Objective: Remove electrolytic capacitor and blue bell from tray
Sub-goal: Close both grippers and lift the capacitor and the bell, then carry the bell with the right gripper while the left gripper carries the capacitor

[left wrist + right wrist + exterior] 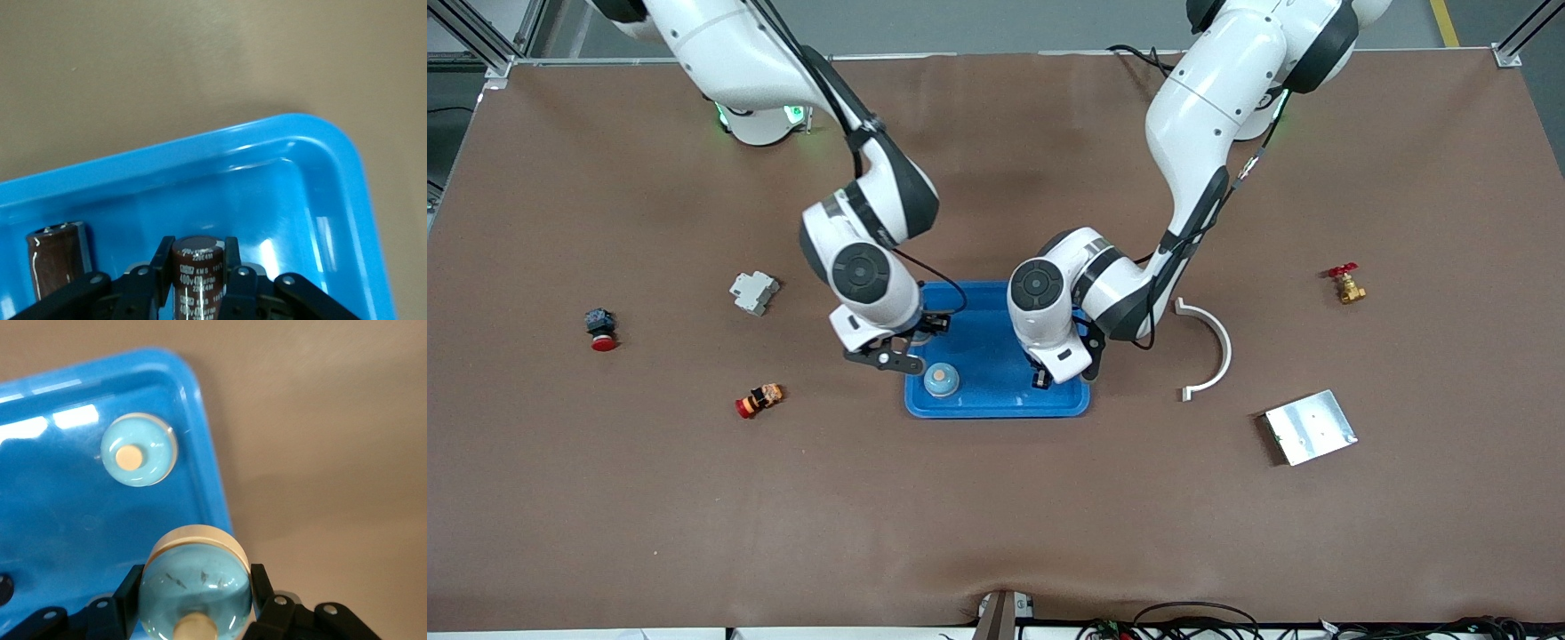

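A blue tray (996, 351) lies mid-table. My left gripper (1049, 373) is low over the tray's end toward the left arm. In the left wrist view the left gripper (195, 257) is shut on a brown capacitor (195, 277) standing over the tray floor (287, 200). A second brown cylinder shape (57, 259) shows beside it. My right gripper (911, 342) hangs over the tray's rim at the right arm's end. In the right wrist view the right gripper (195, 587) is shut on a pale blue bell (197, 577). Another bell (941, 380) (139, 449) sits in the tray.
Toward the right arm's end lie a grey breaker (754, 292), a black and red push button (601, 329) and a small red-orange part (759, 400). Toward the left arm's end lie a white curved bracket (1209, 347), a metal plate (1310, 427) and a brass valve (1346, 284).
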Tool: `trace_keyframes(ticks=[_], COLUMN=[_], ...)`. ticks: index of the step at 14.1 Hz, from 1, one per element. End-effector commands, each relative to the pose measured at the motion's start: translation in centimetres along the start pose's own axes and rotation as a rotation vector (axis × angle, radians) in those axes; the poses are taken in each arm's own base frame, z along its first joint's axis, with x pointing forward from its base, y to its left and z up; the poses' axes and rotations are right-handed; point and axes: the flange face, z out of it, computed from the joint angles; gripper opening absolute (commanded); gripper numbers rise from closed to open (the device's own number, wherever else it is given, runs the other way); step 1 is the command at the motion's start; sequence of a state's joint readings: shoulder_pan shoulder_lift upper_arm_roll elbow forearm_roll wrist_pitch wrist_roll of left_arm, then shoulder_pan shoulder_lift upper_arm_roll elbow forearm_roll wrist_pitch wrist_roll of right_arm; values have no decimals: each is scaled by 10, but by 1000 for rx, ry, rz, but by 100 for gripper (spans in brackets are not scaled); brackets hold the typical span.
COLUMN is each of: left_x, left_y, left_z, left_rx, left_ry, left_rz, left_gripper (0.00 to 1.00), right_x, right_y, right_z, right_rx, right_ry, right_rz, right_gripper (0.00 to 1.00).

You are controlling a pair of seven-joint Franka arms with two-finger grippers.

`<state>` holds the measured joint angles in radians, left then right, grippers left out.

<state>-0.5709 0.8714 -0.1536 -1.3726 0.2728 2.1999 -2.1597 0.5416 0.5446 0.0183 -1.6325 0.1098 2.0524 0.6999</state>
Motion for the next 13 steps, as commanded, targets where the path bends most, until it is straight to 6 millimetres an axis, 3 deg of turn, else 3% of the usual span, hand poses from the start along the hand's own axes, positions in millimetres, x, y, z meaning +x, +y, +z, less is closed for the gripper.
trace_keyframes(ticks=[1, 4, 5, 10, 13], left_x=[11, 21, 20, 9, 17], left_y=[2, 1, 0, -5, -3], left_z=[-50, -109, -116, -125, -135], left_rx=[9, 19, 16, 2, -6], left_ry=[35, -18, -27, -36, -35], left_rz=[73, 184, 213, 350, 514], left_gripper=[0, 0, 0, 0, 0], right_x=[8, 33, 39, 68, 76], right_y=[54, 126, 150, 312, 391], right_z=[-27, -30, -33, -66, -56], right_rx=[5, -9, -6, -53, -32], right_ry=[-17, -54, -61, -11, -28], right_rz=[-41, -12, -33, -192, -248], right_gripper=[19, 14, 14, 13, 13])
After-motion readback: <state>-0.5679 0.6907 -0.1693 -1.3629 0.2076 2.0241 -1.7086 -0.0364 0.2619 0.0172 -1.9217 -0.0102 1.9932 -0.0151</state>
